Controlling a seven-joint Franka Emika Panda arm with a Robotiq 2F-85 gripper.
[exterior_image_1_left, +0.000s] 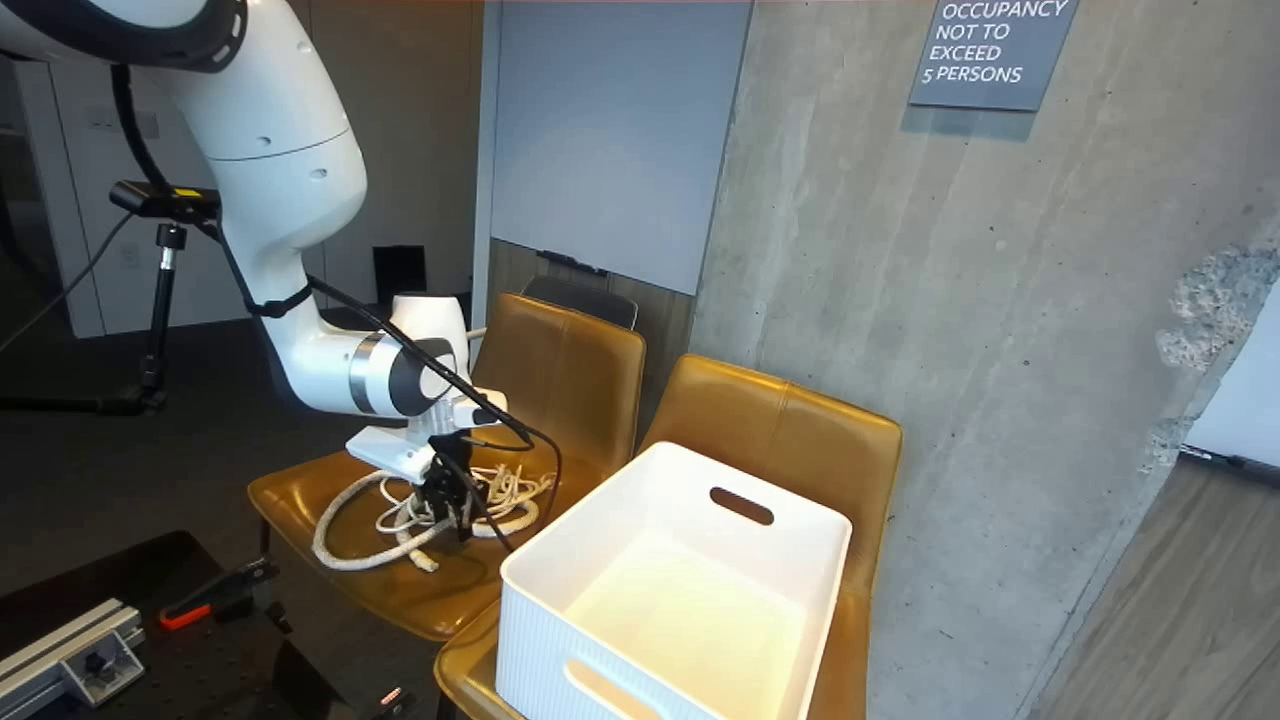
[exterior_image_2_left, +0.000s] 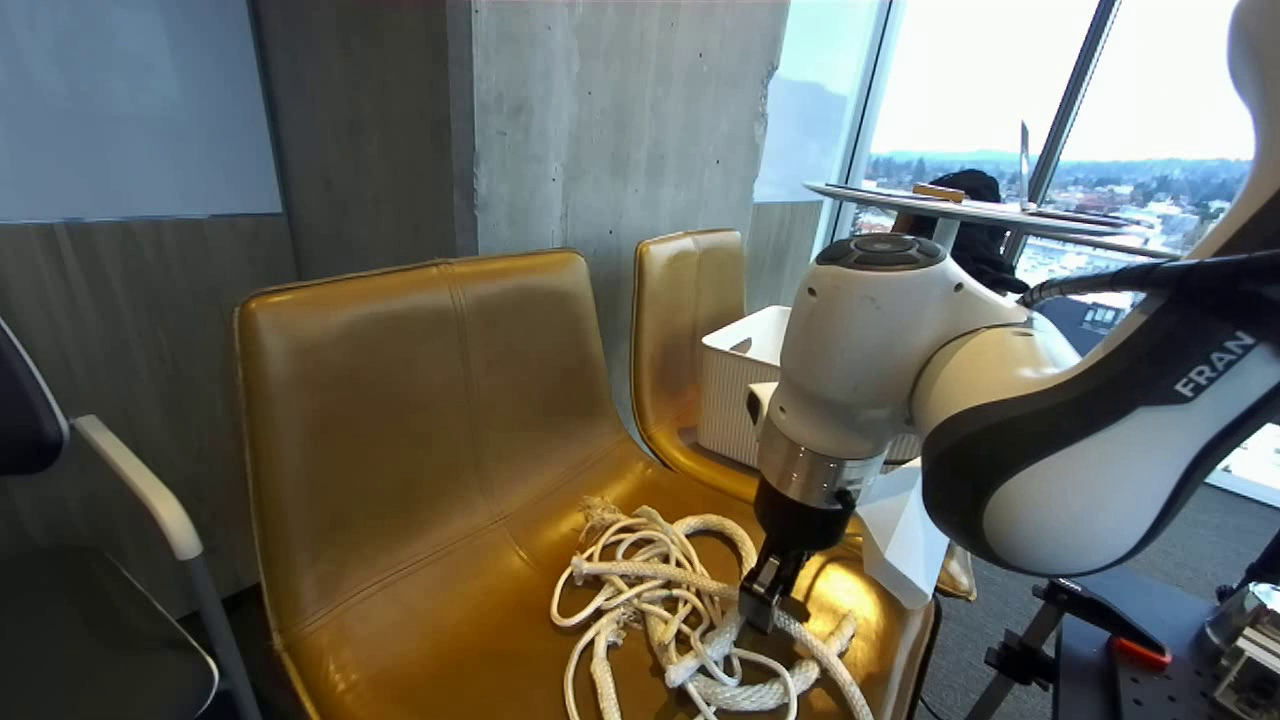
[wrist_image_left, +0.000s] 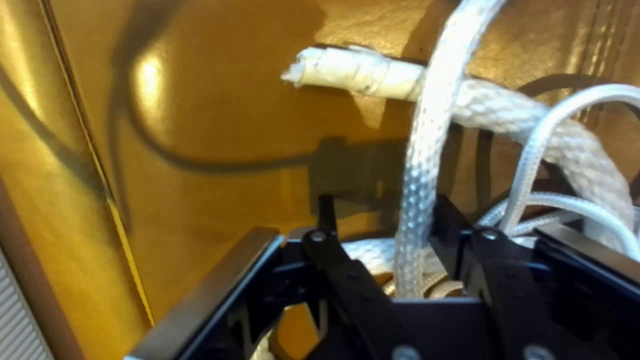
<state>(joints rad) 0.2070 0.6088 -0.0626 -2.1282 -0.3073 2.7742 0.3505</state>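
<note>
Rope (wrist_image_left: 426, 155) passes between the parted jaws of the pincer (wrist_image_left: 385, 210), ungripped and nearer one jaw. Closing so off-centre could shove it sideways or catch the thin cord (wrist_image_left: 528, 167) just beside. Its long axis points from the gap out beyond the jaw tips, crossing over a taped end (wrist_image_left: 362, 73).

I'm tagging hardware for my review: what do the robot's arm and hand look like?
The arm is white and rounded, with black sections and the letters FRAN on one. A black cable runs beside it and a black strap wraps around it. The hand is black, with two jointed fingers.
</note>
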